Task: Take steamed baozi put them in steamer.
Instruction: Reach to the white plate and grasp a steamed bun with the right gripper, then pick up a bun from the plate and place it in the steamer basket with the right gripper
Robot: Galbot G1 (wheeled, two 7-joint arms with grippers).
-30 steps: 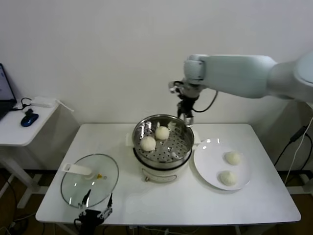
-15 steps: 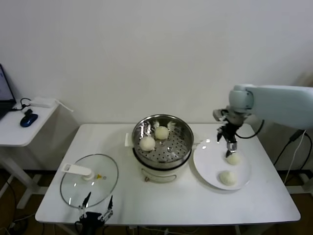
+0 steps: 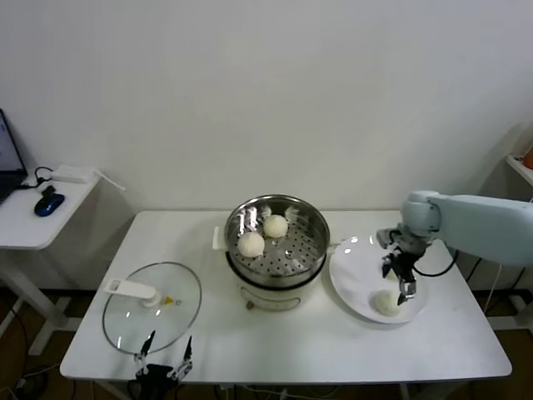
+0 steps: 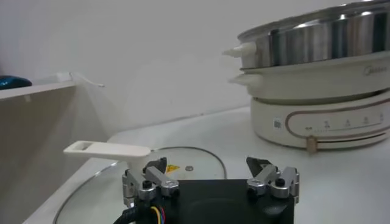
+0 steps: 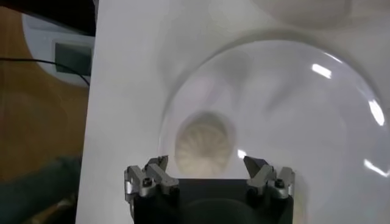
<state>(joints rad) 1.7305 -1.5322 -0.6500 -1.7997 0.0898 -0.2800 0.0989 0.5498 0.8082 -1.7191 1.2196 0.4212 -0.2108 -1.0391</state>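
— White wall stood behind the white rectangular table. Where was the right gripper?

— Over the flat white plate near the table's right edge, jaws spread wide and holding nothing, directly above a small round cream-white baozi. Another baozi lay just beside it on the plate.

— And beyond that?

— Two buns sat in the shiny round stainless-steel steamer mid-table. The left gripper waited, open and empty, at the front-left edge by the round glass lid.

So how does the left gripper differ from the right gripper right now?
The left gripper sits low at the table's near edge by the glass lid, with no bun near it; the right gripper is over the white plate, above a baozi. Both are open and hold nothing.
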